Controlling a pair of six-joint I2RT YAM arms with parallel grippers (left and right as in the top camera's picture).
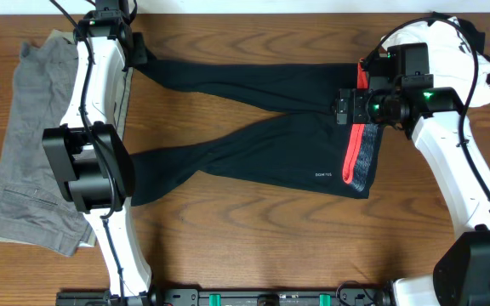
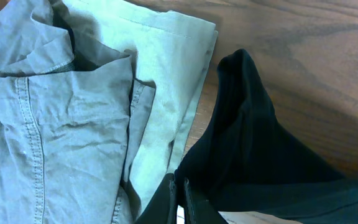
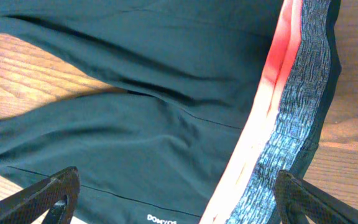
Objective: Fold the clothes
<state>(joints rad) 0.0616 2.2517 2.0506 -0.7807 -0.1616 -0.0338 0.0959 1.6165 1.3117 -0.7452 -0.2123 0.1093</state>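
Note:
The black leggings (image 1: 253, 144) lie spread across the wooden table, legs pointing left. Their coral-red and grey waistband (image 1: 360, 157) is at the right, with a tiny white logo (image 1: 323, 175) beside it. My left gripper (image 1: 136, 58) is at the far-left end of the upper leg. In the left wrist view this gripper (image 2: 180, 202) is shut, with the bunched black leg fabric (image 2: 260, 155) pinched in it. My right gripper (image 1: 347, 106) hovers over the waistband's top end. In the right wrist view that gripper (image 3: 179, 202) is wide open above the waistband (image 3: 291, 112) and the logo (image 3: 160, 219), holding nothing.
A pair of grey trousers (image 1: 32, 144) lies folded at the left edge, partly under my left arm; it fills the left half of the left wrist view (image 2: 55, 112). Bare wooden tabletop (image 1: 253, 246) shows in front of the leggings.

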